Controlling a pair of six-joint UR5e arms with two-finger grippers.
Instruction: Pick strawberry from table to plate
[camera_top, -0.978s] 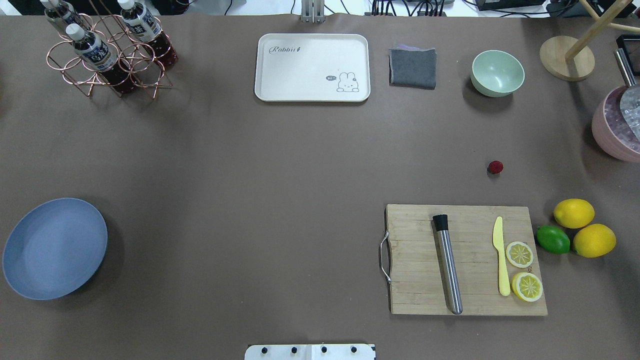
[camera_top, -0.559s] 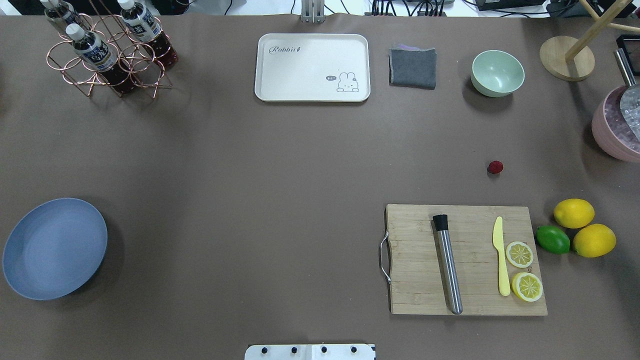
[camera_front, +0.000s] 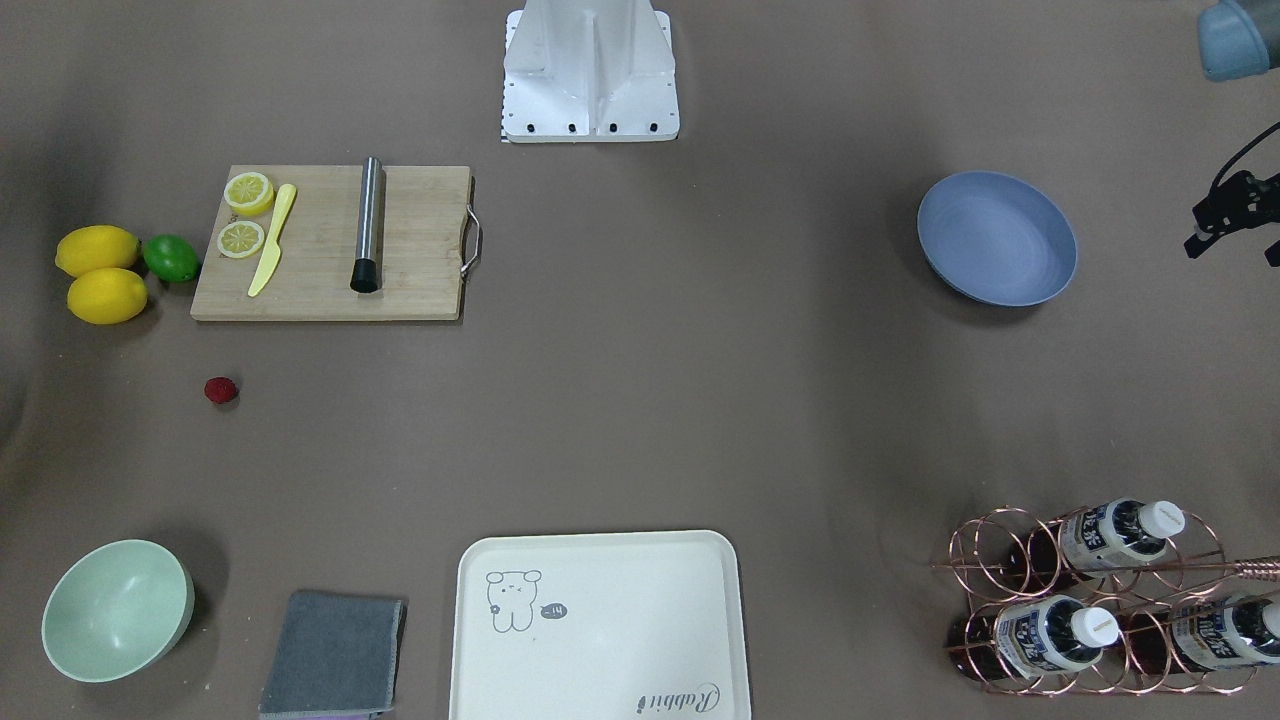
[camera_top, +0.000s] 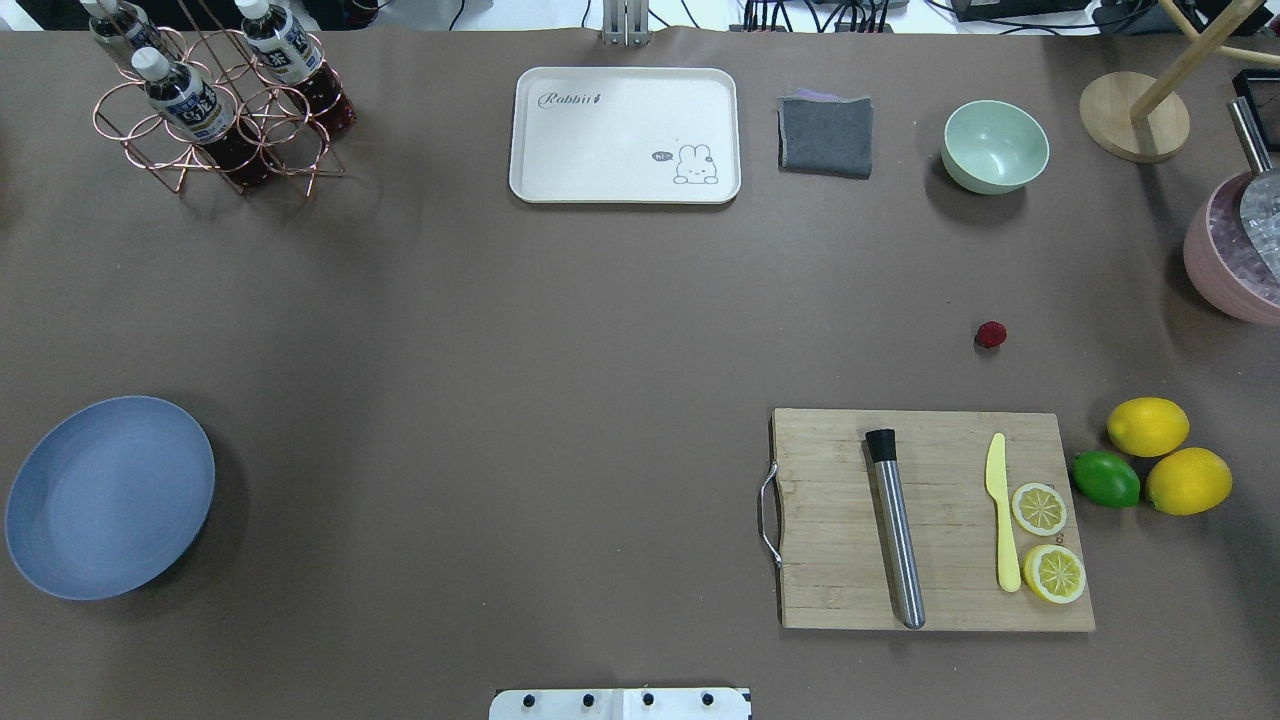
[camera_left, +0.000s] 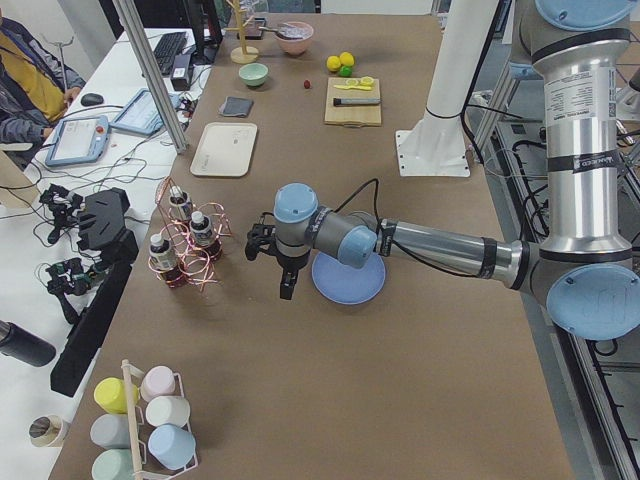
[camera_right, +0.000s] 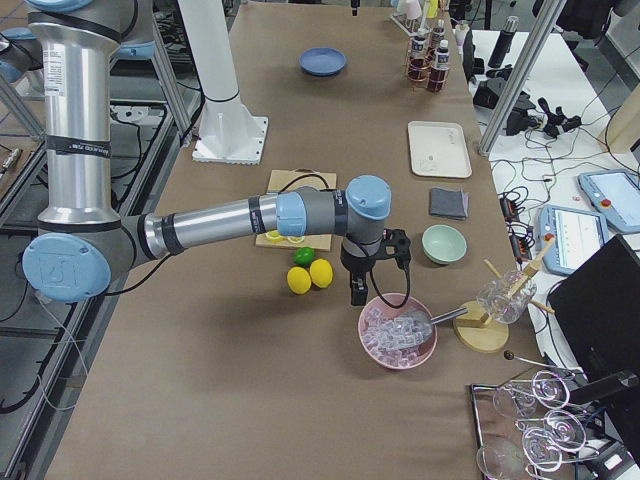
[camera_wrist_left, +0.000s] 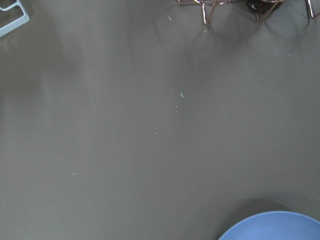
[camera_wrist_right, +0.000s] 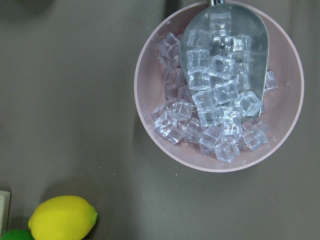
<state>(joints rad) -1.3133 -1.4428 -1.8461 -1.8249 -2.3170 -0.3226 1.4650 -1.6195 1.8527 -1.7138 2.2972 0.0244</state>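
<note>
The left end effector (camera_left: 286, 292) and right end effector (camera_right: 356, 297) are both wide open.

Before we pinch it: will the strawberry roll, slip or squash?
Likely to roll if nudged: the strawberry is small and roundish, lying loose on the flat table with nothing touching it. Probably very light, since it is far smaller than the lemons. Whether it squashes can't be told; it is too small in view.

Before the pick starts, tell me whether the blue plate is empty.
Empty: the plate shows bare blue inside; the strawberry lies on the table, far off.
</note>
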